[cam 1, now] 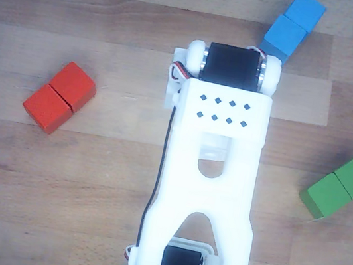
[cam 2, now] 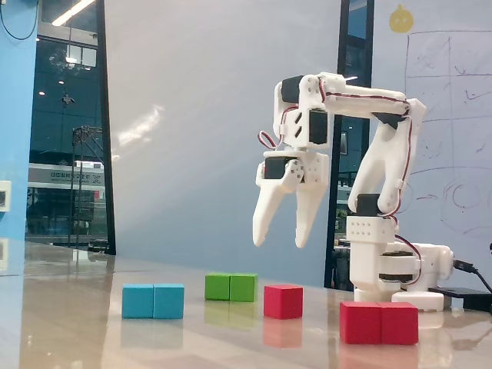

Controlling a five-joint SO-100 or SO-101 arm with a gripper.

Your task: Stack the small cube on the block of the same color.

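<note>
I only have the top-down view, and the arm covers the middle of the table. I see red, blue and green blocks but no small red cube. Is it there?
Observer: Yes. In the fixed view the small cube sits on the table, between the green block and the red block as that view shows them.
Operator: Is the gripper holding anything?
Observer: No. The gripper is open and empty, fingers pointing down.
Operator: Where is it relative to the cube?
Observer: It hangs clear above the small cube, roughly over it in that view, touching nothing.
</note>
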